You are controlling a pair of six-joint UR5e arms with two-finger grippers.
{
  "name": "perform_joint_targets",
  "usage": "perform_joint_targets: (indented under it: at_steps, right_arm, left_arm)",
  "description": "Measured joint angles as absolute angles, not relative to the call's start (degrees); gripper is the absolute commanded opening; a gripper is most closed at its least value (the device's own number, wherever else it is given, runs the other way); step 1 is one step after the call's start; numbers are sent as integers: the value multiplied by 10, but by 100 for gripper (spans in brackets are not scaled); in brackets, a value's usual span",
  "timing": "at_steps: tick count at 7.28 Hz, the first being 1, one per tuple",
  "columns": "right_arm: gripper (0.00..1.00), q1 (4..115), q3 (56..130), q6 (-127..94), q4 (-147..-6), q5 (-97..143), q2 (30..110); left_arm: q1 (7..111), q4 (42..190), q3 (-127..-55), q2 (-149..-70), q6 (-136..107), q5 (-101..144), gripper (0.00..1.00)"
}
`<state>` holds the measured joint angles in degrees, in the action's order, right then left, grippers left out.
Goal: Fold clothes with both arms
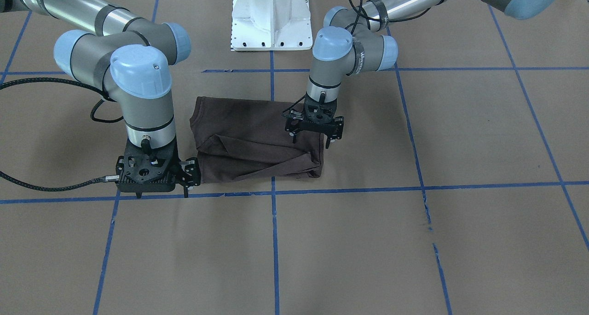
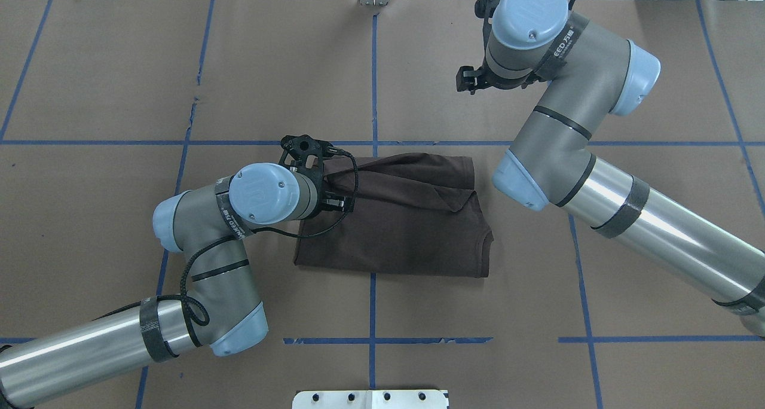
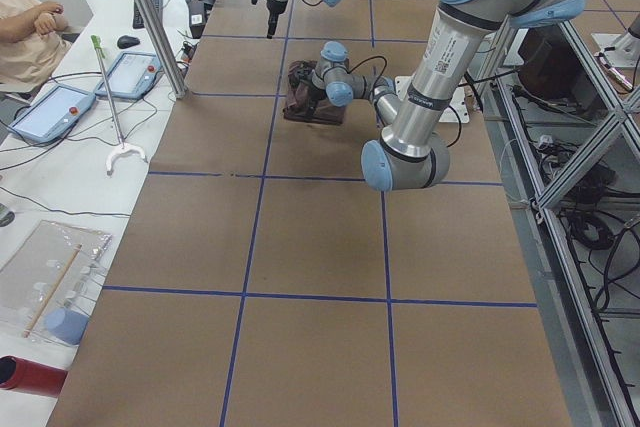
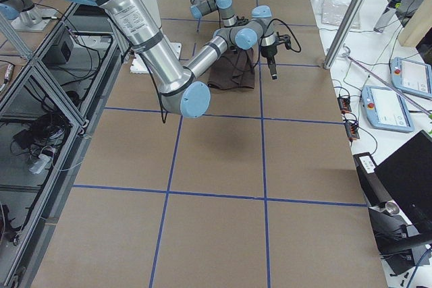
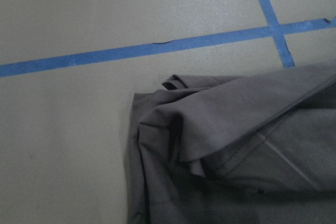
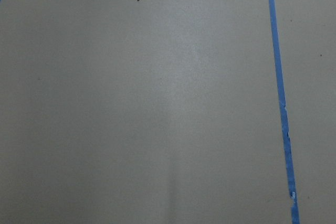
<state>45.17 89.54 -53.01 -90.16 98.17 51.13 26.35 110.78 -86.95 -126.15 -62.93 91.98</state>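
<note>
Brown paper (image 2: 418, 313) lies bare between the white pedestal (image 2: 370, 399) and the dark brown-grey T-shirt (image 2: 406, 241), so you have open room on the robot's side. The shirt sits mid-table, doubled into a rough rectangle. Its near edge is a straight, clean fold; treat it as the hinge and leave it alone. Expect the cloth to be light, limp and clingy. It will likely sag and drag, and a shallow pinch may take only the top layer. Farther out, a loose flap (image 2: 430, 185) lies creased across the top, and the far edge is uneven. Take hold at the two ends of that far edge, biting through the corner layers (image 5: 173, 129) that the left wrist view shows stacked. The left gripper (image 1: 310, 142) hovers just over that corner on the robot's left, jaws spread, holding nothing. Beyond the blue tape line (image 2: 418, 141) there is more bare paper to swing through. The right gripper (image 2: 469, 81) hangs there, well apart from the shirt, its jaws apparently parted and gripping nothing. You will need to bring it across to the opposite corner.
</note>
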Motion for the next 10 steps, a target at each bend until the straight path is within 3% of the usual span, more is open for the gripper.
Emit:
perform_joint_targets:
  at_steps: [7,10]
  right_arm:
    - [100,452,903,-529,-901,982,520]
    - [100,441,919,-537,-902,981,520]
  left_arm:
    - [370,1111,-704,-1358,-627,925,100]
    - [415,1141,-680,-1366,-575,977,100]
